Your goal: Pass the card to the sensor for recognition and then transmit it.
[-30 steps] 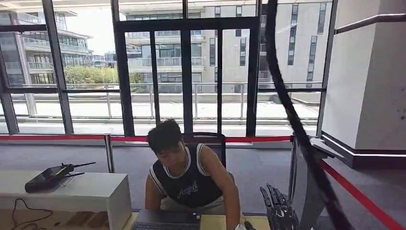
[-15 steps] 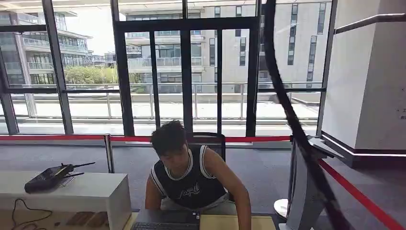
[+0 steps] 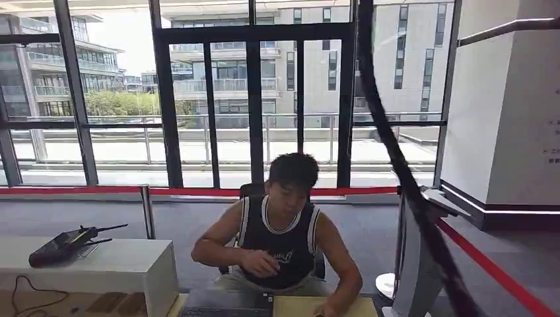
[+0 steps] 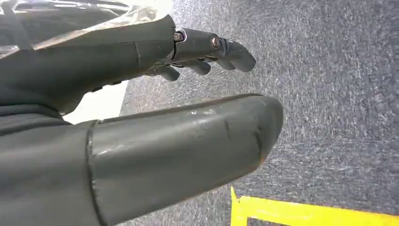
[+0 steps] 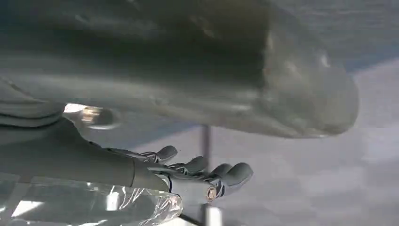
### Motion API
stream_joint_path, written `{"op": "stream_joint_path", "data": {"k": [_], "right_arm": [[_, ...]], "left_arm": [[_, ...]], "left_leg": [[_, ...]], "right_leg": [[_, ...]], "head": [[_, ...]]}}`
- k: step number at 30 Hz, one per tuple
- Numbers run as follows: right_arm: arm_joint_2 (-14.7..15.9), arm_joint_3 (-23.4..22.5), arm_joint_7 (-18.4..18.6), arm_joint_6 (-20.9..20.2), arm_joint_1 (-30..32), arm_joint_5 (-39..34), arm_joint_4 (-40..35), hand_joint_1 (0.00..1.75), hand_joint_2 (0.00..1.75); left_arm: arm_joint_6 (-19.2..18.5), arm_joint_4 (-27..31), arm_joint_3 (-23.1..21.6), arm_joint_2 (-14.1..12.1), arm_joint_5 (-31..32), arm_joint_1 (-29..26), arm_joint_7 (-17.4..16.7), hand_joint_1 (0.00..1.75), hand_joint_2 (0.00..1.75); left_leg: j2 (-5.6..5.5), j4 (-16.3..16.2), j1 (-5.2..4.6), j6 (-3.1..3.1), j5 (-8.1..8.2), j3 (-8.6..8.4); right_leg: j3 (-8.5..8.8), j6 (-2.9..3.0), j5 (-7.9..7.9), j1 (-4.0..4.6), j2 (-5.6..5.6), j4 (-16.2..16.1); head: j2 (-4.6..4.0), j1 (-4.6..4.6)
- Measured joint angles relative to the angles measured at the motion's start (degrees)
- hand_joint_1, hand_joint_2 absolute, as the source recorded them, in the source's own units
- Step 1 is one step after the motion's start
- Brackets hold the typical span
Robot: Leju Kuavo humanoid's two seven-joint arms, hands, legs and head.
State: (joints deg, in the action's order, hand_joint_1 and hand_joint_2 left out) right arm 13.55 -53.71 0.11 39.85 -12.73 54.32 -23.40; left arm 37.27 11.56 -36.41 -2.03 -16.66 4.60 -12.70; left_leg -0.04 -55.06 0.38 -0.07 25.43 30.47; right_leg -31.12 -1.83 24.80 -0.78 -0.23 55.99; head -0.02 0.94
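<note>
Card-free left hand [image 4: 155, 94] and right hand [image 5: 179, 141] both hang with fingers apart.

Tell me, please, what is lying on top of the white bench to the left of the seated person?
A black handheld device with antennas lies on the white bench, a dark cord hanging down the bench's front.

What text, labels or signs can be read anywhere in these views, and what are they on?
None can be read with confidence.
Script lettering on the chest of the person's dark sleeveless jersey: too blurred to read.
Small dark marks on the white wall at the right edge: too small to read.
The black device on the white bench: no readable label.
The wrist views show no text.
</note>
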Motion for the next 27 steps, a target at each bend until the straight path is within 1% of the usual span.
{"op": "stream_joint_path", "data": {"k": [4,6,8,12,15,17,21,27], "right_arm": [[-2.4,-5.5,2.8,-0.1,2.9,3.0,5.1,0.0,0.0],[-3.0,-6.4,4.1,-0.5,3.5,4.3,6.8,0.0,0.0],[-3.5,-7.5,6.8,-2.2,3.6,5.9,8.4,0.0,0.0],[-4.3,-8.2,11.5,-7.9,3.7,8.1,10.6,0.0,0.0],[-4.6,-8.2,14.5,-14.5,3.8,10.4,11.8,0.0,0.0],[-5.0,-8.2,15.8,-17.9,3.9,12.0,12.4,0.0,0.0],[-5.8,-7.9,16.1,-20.7,4.1,15.3,13.2,0.0,0.0],[-7.2,-7.1,15.6,-21.7,4.1,17.5,13.8,0.0,0.0]], "left_arm": [[0.3,0.0,0.0,0.1,-0.1,0.1,-1.1,0.0,0.0],[0.2,0.0,0.0,0.1,-0.1,0.2,-1.4,0.0,0.0],[0.2,0.0,0.0,0.1,-0.1,0.3,-1.6,0.0,0.0],[-0.2,0.0,0.0,0.1,0.0,0.3,-1.1,0.0,0.0],[-0.5,0.0,0.0,0.1,0.0,0.3,-0.7,0.0,0.0],[-0.6,0.0,0.0,0.2,-0.1,0.4,-0.5,0.0,0.0],[-1.2,0.0,-0.1,0.2,0.0,0.4,-0.3,0.0,0.0],[-1.2,0.0,-0.1,0.3,-0.2,0.4,-0.5,0.0,0.0]], "left_leg": [[0.01,0.0,0.05,-0.11,0.06,0.02],[0.04,0.0,0.05,-0.13,0.07,-0.03],[0.03,0.0,0.06,-0.14,0.06,-0.07],[0.01,0.0,0.05,-0.15,0.05,-0.08],[0.02,0.0,0.05,-0.15,0.05,-0.1],[0.01,0.0,0.05,-0.15,0.05,-0.11],[0.0,0.0,0.06,-0.15,0.05,-0.1],[0.0,0.0,0.06,-0.15,0.05,-0.09]], "right_leg": [[0.01,0.03,0.0,0.03,0.0,0.1],[0.02,0.08,0.03,0.03,0.02,0.1],[0.03,0.08,0.03,0.04,0.02,0.1],[0.07,0.08,0.03,0.03,0.02,0.1],[0.09,0.08,0.03,0.03,0.02,0.1],[0.09,0.08,0.03,0.03,0.02,0.1],[0.09,0.08,0.03,0.03,0.02,0.1],[0.1,0.08,0.04,0.04,0.02,0.1]], "head": [[0.0,0.04],[0.0,0.04],[0.0,0.07],[0.0,0.07],[0.0,0.07],[0.0,0.07],[0.0,0.11],[0.0,0.09]]}}
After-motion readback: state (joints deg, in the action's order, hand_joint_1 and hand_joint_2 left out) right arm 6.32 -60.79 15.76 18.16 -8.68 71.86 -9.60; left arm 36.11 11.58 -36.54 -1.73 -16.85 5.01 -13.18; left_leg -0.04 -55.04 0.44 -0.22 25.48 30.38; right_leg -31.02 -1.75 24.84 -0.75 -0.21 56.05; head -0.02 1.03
